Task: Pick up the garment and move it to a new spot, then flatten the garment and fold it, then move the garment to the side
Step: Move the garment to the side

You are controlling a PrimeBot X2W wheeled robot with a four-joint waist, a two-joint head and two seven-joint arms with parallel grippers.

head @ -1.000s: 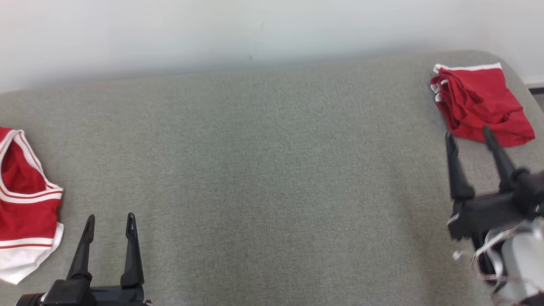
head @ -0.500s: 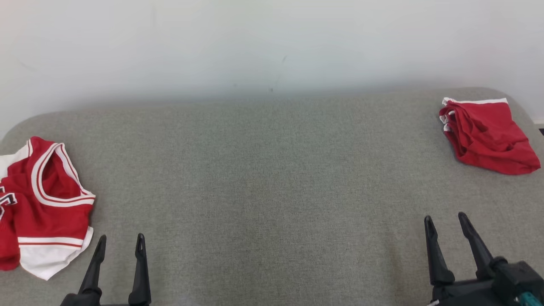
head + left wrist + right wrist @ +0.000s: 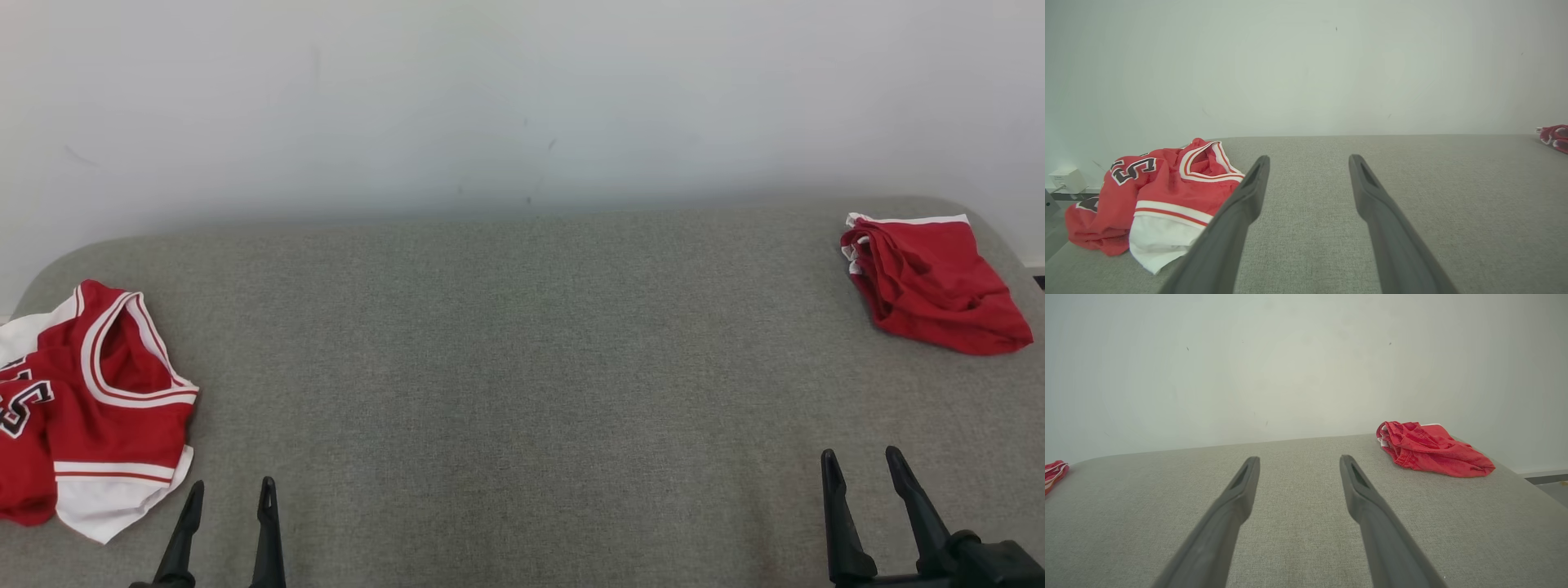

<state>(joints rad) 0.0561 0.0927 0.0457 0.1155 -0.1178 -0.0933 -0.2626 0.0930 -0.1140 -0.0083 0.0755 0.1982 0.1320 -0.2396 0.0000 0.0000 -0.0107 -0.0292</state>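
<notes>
Hugging opposite edges, jersey (image 3: pixel 122 416) and folded garment (image 3: pixel 931 286) flank wide grey padding (image 3: pixel 522 384).

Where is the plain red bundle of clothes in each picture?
Head view: red bundle at the far right, near the wall.
Left wrist view: red bundle cut off by the right edge, midway up.
Right wrist view: red bundle right of centre, by the wall.
Shared landmark: the red-and-white jersey at the opposite end of the grey surface.

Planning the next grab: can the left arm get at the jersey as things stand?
Probably yes: the open, empty left gripper sits just beside the jersey, with only bare grey surface between them.
</notes>
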